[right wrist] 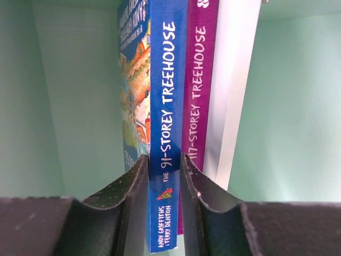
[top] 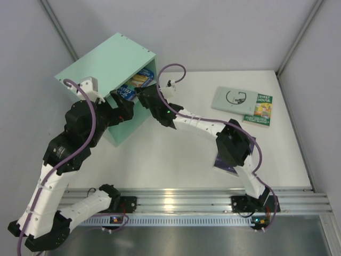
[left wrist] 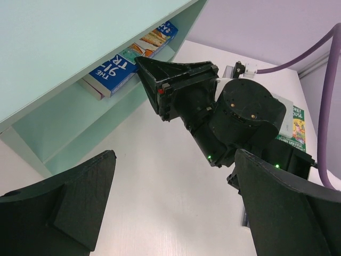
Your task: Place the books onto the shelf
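Your right tool [right wrist: 165, 160] is clamped on the spine of the blue book [right wrist: 168, 106], which sits inside the shelf [top: 106, 58] at the bench's [top: 186, 154] 10 o'clock, touching the magenta book [right wrist: 198, 80]. Withdraw before the jaws open fully and you could drag both back out. Your left tool [left wrist: 175, 154] hangs wide open close by; the arms could collide.

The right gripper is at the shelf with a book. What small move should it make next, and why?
Probably open the right gripper and let go. Its jaws pinch the spine of the blue book, which already lies inside the shelf, on top of the purple book.
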